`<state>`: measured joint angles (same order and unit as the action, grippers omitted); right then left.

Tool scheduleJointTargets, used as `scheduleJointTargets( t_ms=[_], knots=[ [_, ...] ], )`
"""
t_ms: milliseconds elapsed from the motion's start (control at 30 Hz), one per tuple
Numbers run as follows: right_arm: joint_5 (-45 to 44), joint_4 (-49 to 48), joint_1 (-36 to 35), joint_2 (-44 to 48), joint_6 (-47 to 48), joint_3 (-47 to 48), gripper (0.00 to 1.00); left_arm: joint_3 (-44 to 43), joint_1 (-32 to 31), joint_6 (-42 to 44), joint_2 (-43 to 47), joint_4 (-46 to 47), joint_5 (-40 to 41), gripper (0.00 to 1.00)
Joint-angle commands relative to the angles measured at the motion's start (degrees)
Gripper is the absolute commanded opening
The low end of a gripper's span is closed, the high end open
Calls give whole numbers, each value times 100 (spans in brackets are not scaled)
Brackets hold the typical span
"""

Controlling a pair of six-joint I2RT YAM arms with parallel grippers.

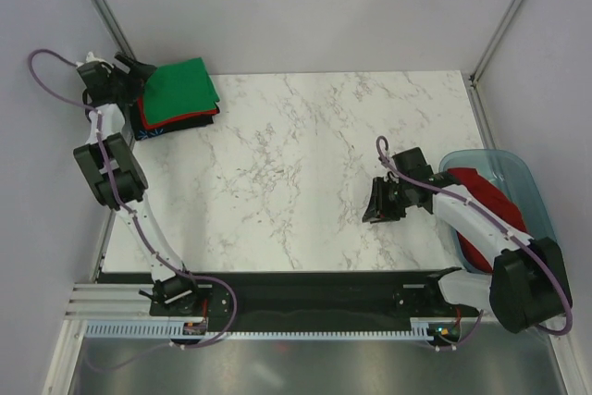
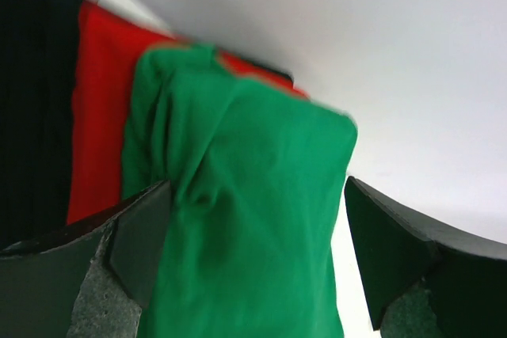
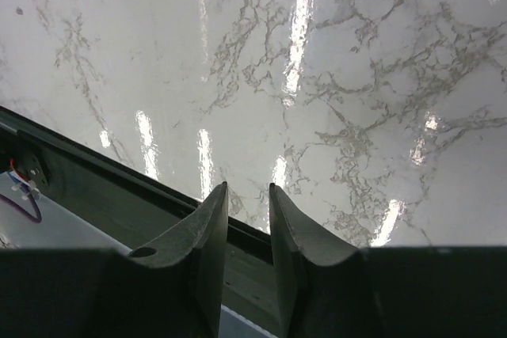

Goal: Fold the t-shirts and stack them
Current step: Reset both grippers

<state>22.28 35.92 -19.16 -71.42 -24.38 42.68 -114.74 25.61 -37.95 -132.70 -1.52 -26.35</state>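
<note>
A folded bright green t-shirt (image 1: 180,88) lies on top of a stack at the table's far left corner. A red t-shirt (image 1: 150,117) and a black one (image 1: 180,121) lie under it. My left gripper (image 1: 132,69) is at the stack's left edge. In the left wrist view it (image 2: 257,251) is wide open, one finger on each side of the green shirt (image 2: 253,195), not closed on it. The red shirt (image 2: 99,116) shows beside it. Another red t-shirt (image 1: 481,199) lies bunched in the blue tub. My right gripper (image 1: 379,203) hovers over bare table, its jaws (image 3: 248,189) almost together and empty.
The translucent blue plastic tub (image 1: 523,173) stands at the table's right edge under my right arm. The marble table top (image 1: 296,164) spreads between the stack and the tub. Grey walls close in the left, back and right sides. A black rail (image 3: 95,187) runs along the near edge.
</note>
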Motion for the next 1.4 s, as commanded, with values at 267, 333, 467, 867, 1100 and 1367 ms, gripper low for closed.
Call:
scheduleJointTargets(
  t_ms=[267,333,467,867,1100,1367],
  knots=[
    [83,345,-185,822,-251,57,36,4730,866,-2295,2730,2920,147,96],
    [74,380,-229,884,-251,74,36,5405,1034,-2391,3317,3131,401,96],
    [118,354,-325,928,-321,83,37,6182,1175,-2550,4198,3193,763,96],
    [118,-269,-598,823,-690,-40,62,8150,948,-1760,7298,1059,-291,93],
    [31,-1087,-1124,340,-1130,-23,78,7933,-1661,-22,7970,-427,120,92],
    [-461,-1509,-1749,321,-1587,-75,86,7194,-5271,1631,7278,-1446,333,91]
  ],
)
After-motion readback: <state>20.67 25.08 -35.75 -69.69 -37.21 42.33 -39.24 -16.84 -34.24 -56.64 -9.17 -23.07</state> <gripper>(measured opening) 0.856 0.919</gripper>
